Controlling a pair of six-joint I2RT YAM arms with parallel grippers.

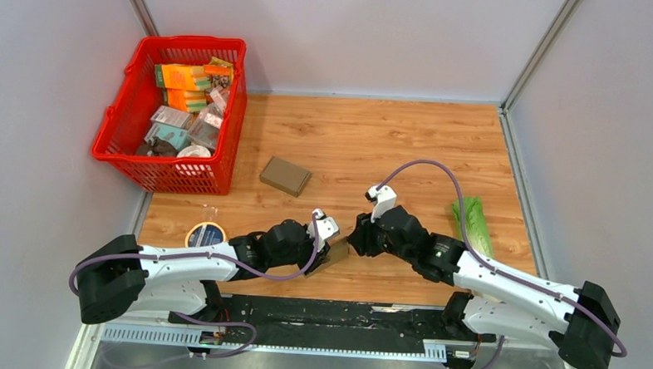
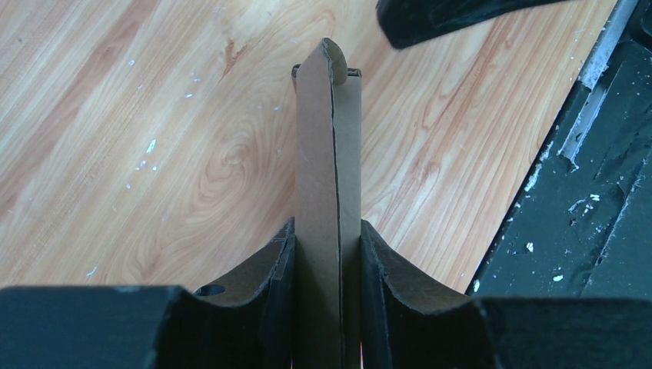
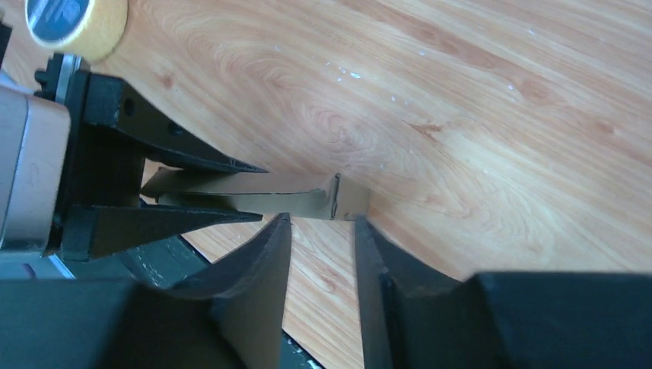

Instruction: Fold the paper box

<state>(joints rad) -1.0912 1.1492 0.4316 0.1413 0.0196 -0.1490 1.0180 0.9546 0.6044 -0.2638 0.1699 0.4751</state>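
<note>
Left wrist view showed the left gripper [image 2: 329, 257] clamped on the paper box [image 2: 327, 154], a flattened sleeve held edge-on over the front part of the wooden table [image 2: 138, 154], between the two arms; whether it touched the wood could not be told; the right gripper [image 3: 321, 238] hung just beside the sleeve's free end, its jaws apart and closed on nothing, the end lying just ahead of the gap. The step in hand appeared to be taking that free end so the sleeve could be opened or its flap turned; done well, it likely called for the right fingers [image 3: 261, 269] to bite only the outer layer close to the scored crease, with the left grip firm as an anchor, and for the bend to follow the crease rather than crush the panel; a bite across both layers would probably pinch the sleeve flat. The box was thin, matt brown card with raw cut edges, a seam running its length and a small rounded tab at the tip; it looked light and easily creased; the table was smooth wood-grain laminate flecked with pale specks; a roll of tape [image 1: 205, 233], a second brown box [image 1: 285, 175], a leafy green vegetable [image 1: 471, 226] and a red basket [image 1: 178, 176] of packets lay away from the grip.
</note>
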